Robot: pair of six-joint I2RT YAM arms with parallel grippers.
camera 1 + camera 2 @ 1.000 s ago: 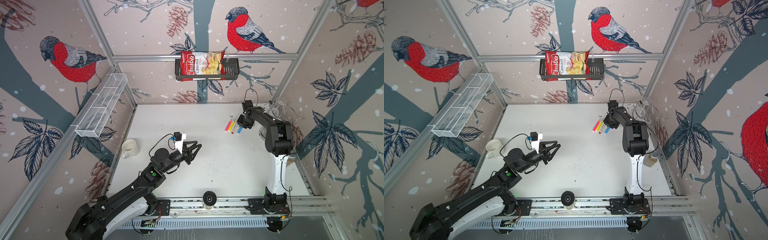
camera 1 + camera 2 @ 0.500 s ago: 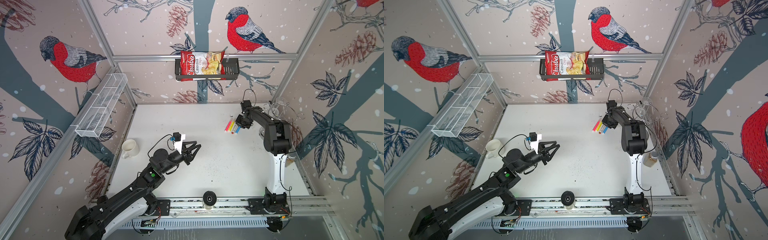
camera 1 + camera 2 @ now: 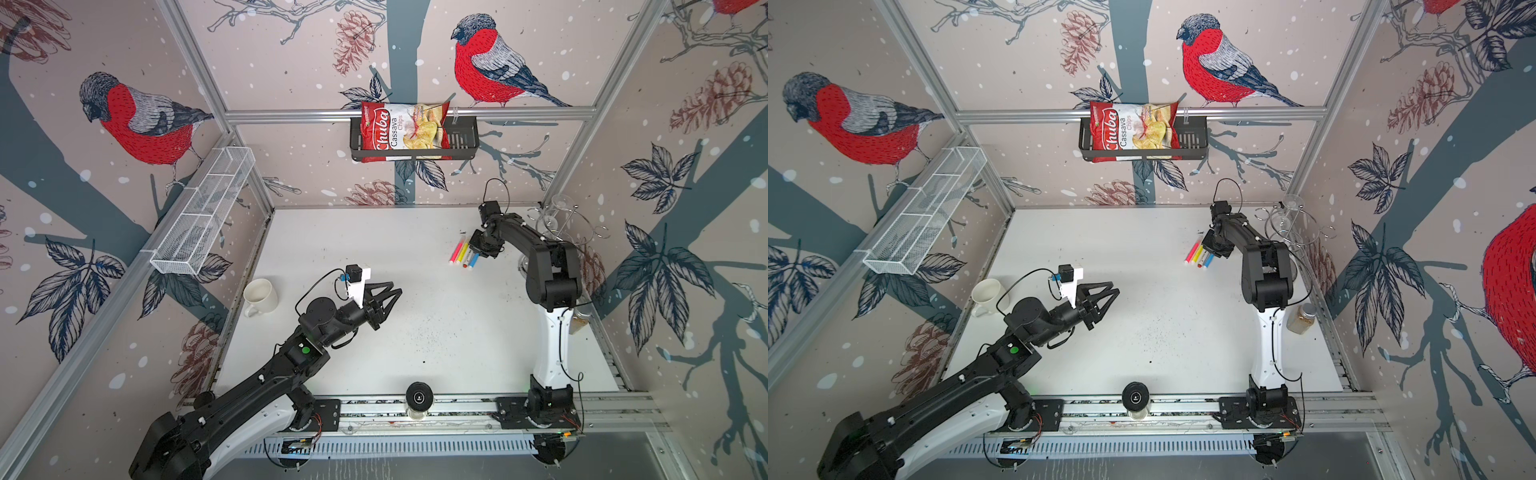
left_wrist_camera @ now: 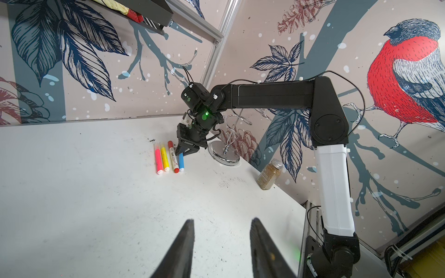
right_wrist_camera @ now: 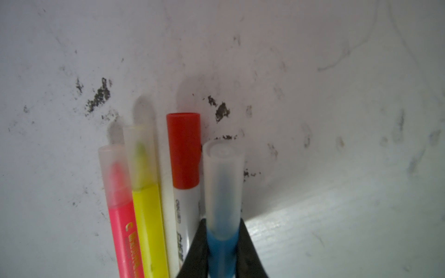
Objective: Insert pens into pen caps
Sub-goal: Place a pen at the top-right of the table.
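Observation:
Four pens lie side by side at the back right of the table: pink, yellow, white-bodied and blue. Each pen sits in a cap: translucent caps on the pink, yellow and blue pens, a red cap on the white one. My right gripper is shut on the blue pen just behind its cap, low at the table, and shows in both top views. My left gripper hovers open and empty over mid-table.
A white mug stands at the left table edge. A wire glass rack stands just behind the right arm, and a spice jar by the right edge. A chips bag sits in a basket on the back wall.
My right gripper has edged slightly toward the row of pens, bringing the blue pen with it. The left arm has stayed still.

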